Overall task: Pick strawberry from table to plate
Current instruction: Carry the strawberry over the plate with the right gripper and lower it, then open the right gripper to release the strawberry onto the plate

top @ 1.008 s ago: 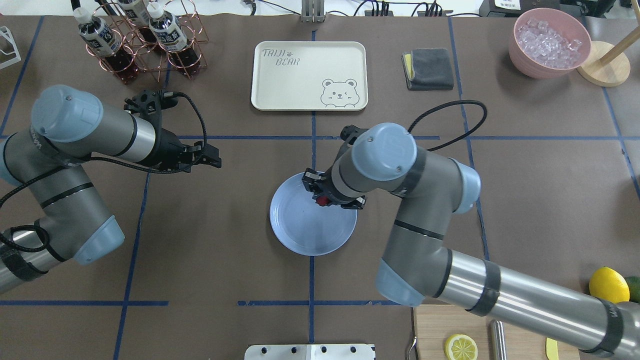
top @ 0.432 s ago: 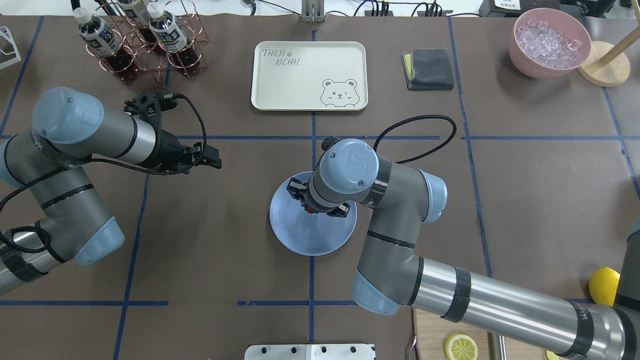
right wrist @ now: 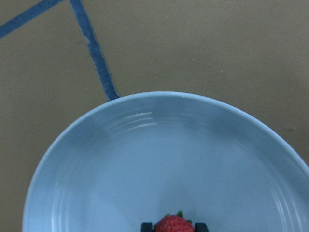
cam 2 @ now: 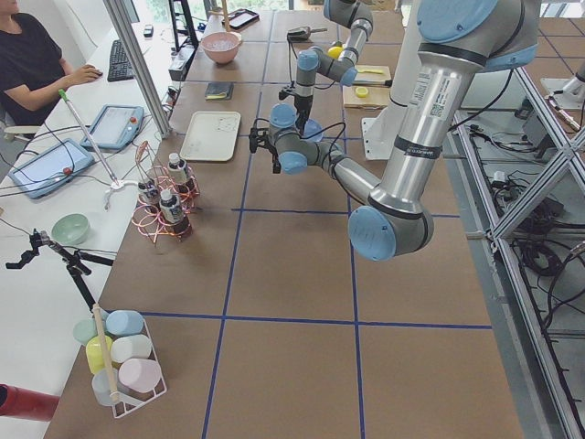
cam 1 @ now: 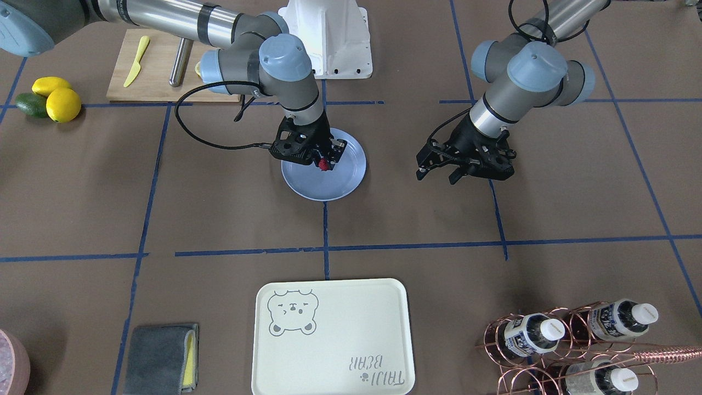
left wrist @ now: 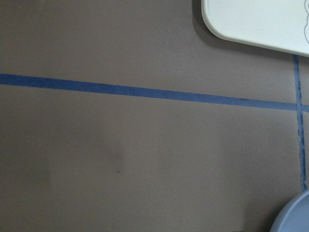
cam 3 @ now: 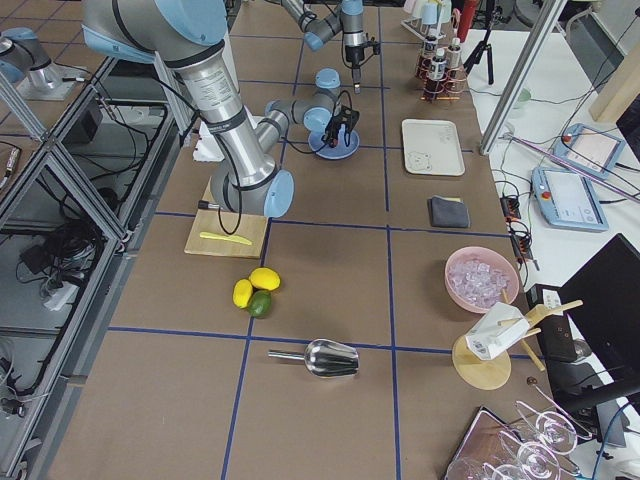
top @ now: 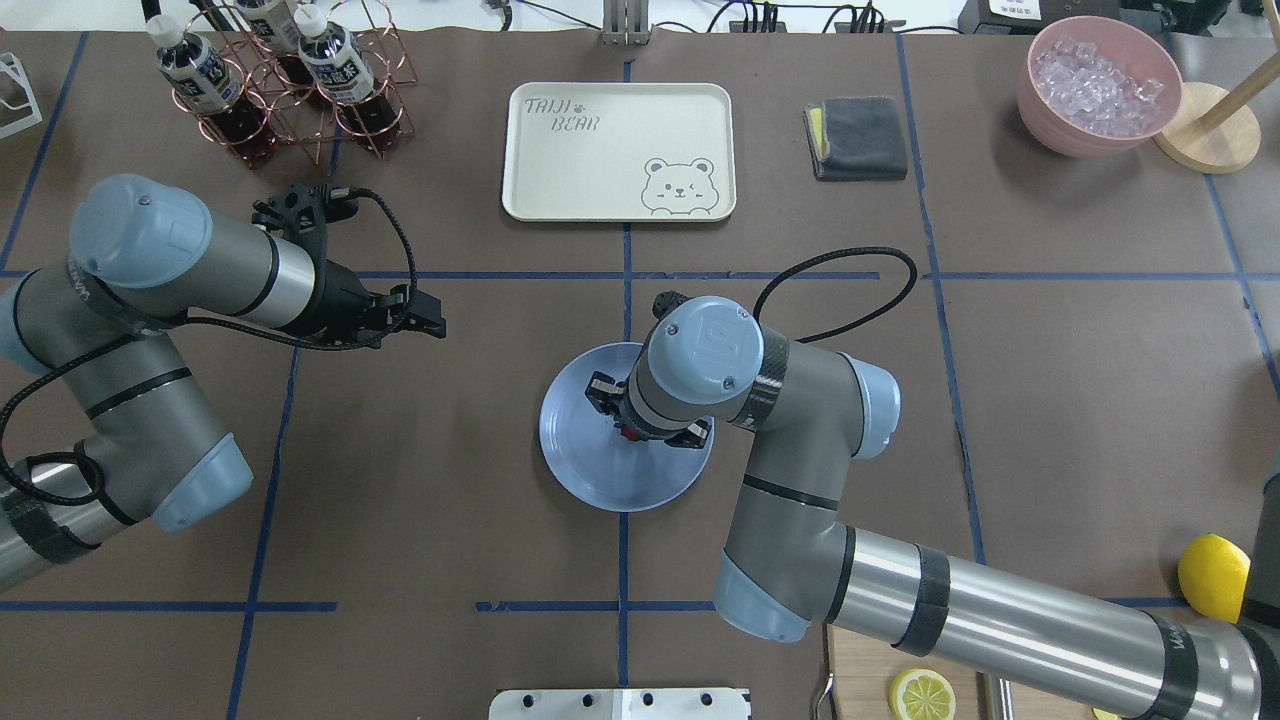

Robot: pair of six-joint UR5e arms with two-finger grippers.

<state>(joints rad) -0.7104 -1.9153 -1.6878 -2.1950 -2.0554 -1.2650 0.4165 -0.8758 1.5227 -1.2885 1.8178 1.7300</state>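
The strawberry (cam 1: 324, 163), small and red, is pinched between the fingertips of my right gripper (cam 1: 323, 159), which is shut on it over the light blue plate (cam 1: 329, 188). In the right wrist view the strawberry (right wrist: 173, 224) shows at the bottom edge between two black fingertips, with the plate (right wrist: 145, 164) filling the frame below. From overhead the right wrist hides most of the strawberry (top: 628, 432) above the plate (top: 600, 475). I cannot tell whether the berry touches the plate. My left gripper (top: 428, 316) hangs open over the bare table (top: 450, 480), well left of the plate.
A cream bear tray (top: 620, 150) lies beyond the plate. A copper bottle rack (top: 290, 80) stands far left, with a grey cloth (top: 857, 137) and a pink bowl of ice (top: 1100, 85) far right. Lemons (cam 1: 55, 99) and a cutting board (cam 1: 159, 66) sit near the right arm's base.
My right gripper has lowered the strawberry toward the plate's middle. The left arm has barely moved.
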